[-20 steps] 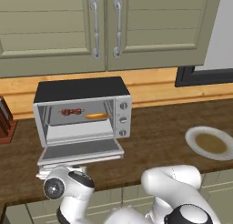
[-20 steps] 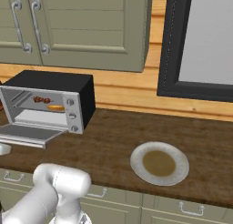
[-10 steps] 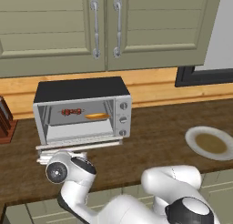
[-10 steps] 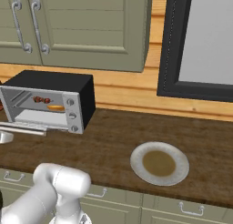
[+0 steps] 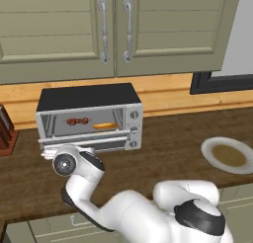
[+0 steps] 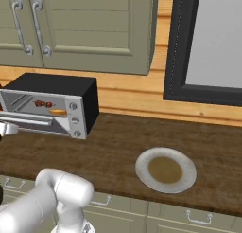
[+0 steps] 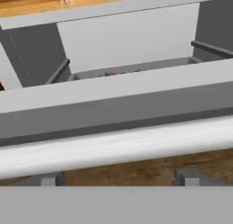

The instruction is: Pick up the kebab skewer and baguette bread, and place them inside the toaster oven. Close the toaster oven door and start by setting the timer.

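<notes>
At the left of the left base view, a knife block [image 5: 6, 133] stands on the table [image 5: 168, 153]. Next, the toaster oven [image 5: 89, 117] holds the kebab skewer [image 5: 77, 121] and, to its right, the baguette bread [image 5: 105, 125]. The toaster oven door [image 5: 84, 141] is raised partway, probably for closing. The gripper [image 7: 118, 178] is below its handle, jaws apart, holding nothing. Far right lies a plate [image 5: 228, 155].

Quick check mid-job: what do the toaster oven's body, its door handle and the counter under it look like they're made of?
Toaster oven: likely metal, a matte black top over silver-grey sides.
Door handle: a pale rounded bar with a soft sheen, probably brushed metal.
Counter: dark brown with visible grain, apparently wood or a wood-look surface.
</notes>
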{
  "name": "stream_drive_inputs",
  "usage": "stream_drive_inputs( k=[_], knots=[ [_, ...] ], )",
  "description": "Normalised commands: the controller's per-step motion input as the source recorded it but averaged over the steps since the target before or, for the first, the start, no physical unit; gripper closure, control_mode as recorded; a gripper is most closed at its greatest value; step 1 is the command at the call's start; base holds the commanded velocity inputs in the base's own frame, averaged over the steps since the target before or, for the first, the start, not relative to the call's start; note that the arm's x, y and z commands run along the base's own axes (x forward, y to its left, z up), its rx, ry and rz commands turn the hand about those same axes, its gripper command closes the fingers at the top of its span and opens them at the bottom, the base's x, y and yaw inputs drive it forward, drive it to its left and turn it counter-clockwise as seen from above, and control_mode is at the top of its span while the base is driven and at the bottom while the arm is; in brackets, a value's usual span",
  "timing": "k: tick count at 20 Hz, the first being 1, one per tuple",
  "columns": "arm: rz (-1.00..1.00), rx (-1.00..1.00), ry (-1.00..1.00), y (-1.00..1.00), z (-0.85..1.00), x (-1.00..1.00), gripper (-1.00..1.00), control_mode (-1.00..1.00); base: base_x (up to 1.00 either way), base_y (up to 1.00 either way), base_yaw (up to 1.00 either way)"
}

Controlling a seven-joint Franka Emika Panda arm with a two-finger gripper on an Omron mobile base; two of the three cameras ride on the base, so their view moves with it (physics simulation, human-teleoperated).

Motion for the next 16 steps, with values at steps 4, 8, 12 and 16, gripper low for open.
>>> stream_drive_inputs(
  k=[4,8,12,16],
  knots=[
    [0.00,0.02,0.00,-0.02,0.38,0.51,-1.00,-1.00,0.00,0.00,0.00],
    [0.00,0.00,0.00,0.00,0.12,0.41,-1.00,-1.00,0.00,0.00,0.00],
    [0.00,0.00,0.00,0.00,0.01,0.30,-1.00,-1.00,0.00,0.00,0.00],
    [0.00,0.00,0.00,-0.01,0.00,0.39,-1.00,-1.00,0.00,0.00,0.00]
  ],
)
